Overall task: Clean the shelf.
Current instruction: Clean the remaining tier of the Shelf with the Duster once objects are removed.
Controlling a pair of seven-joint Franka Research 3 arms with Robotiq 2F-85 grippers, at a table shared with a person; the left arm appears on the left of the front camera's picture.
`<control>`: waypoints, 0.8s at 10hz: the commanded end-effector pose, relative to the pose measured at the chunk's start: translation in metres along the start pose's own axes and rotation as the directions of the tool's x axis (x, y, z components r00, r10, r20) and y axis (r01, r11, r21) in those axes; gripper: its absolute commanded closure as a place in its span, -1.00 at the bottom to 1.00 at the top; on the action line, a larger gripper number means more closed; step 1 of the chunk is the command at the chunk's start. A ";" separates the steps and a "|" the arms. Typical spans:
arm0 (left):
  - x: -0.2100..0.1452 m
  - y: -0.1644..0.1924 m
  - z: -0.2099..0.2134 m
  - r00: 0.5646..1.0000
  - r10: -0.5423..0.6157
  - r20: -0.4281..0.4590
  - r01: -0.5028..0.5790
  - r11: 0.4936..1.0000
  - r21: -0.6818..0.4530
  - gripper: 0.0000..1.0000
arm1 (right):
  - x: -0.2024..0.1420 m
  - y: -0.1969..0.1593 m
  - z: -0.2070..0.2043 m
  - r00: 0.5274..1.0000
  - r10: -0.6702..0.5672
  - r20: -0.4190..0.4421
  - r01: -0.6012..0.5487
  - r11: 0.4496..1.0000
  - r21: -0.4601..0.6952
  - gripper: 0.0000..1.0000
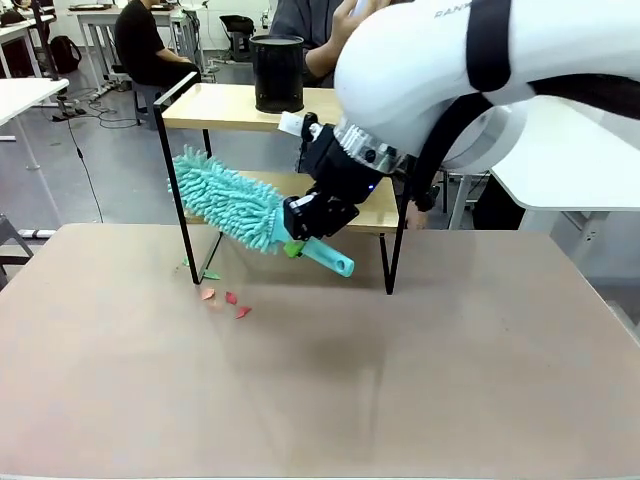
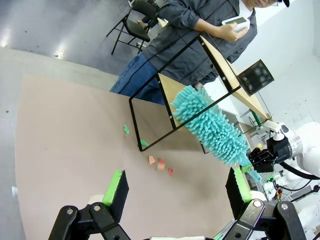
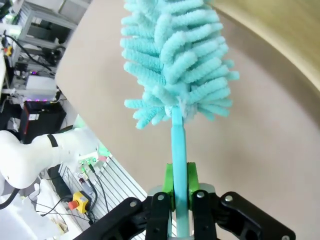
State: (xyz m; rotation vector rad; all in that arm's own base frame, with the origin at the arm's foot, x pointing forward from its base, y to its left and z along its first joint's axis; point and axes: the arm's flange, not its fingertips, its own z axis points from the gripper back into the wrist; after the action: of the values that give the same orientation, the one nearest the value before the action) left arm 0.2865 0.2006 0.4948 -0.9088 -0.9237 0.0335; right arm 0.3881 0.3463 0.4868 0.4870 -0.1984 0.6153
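1. Jaws of the left gripper [image 2: 177, 189] stand wide apart with nothing between them; it hangs above the table [image 1: 420, 380], well apart from the shelf [image 1: 215, 105]
2. The shelf stands at the far middle of the table, legs on the brown top, with a person [image 2: 200, 35] just behind it
3. A teal duster [image 1: 228, 205] has its fluffy head at the left end of the lower board [image 1: 378, 208], poking out past the left front leg; we cannot tell if it touches the wood
4. The right gripper [image 1: 300, 240] is clamped on the duster's handle [image 1: 332, 260], reaching in from the right
5. Progress, our guess: partway. Paper scraps [image 1: 225, 298], red, orange and green, lie on the table by the left front leg, and we judge them swept off. The bare part of the lower board looks clean. The top board [image 1: 220, 108] carries a black mesh bin [image 1: 277, 73]; we reckon it is not yet dusted
6. Surface: matte brown, flat, bare apart from the scraps. Room: white tables [image 1: 25, 95] at both sides, a seated person [image 1: 145, 45] far left, cables [image 1: 85, 110] on a grey floor [image 1: 120, 170]
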 end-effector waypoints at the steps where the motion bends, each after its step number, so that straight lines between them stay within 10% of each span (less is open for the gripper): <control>1: -0.001 0.000 -0.002 1.000 -0.017 0.019 0.018 1.000 -0.014 -1.00 | -0.020 -0.010 0.016 0.999 -0.030 0.042 0.029 0.999 0.021 0.75; 4: -0.001 0.000 -0.002 1.000 -0.017 0.019 0.018 1.000 -0.014 -1.00 | -0.052 -0.024 0.049 0.997 -0.070 0.037 0.068 0.996 0.052 0.75; 8: -0.001 0.000 -0.002 1.000 -0.017 0.019 0.018 1.000 -0.014 -1.00 | -0.146 -0.049 0.147 0.973 -0.028 -0.230 0.110 0.928 0.355 0.75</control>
State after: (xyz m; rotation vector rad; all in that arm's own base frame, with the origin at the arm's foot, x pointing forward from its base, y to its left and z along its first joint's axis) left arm 0.2864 0.2008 0.4950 -0.9084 -0.9244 0.0336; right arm 0.3052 0.2039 0.5376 0.7227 0.1098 0.6339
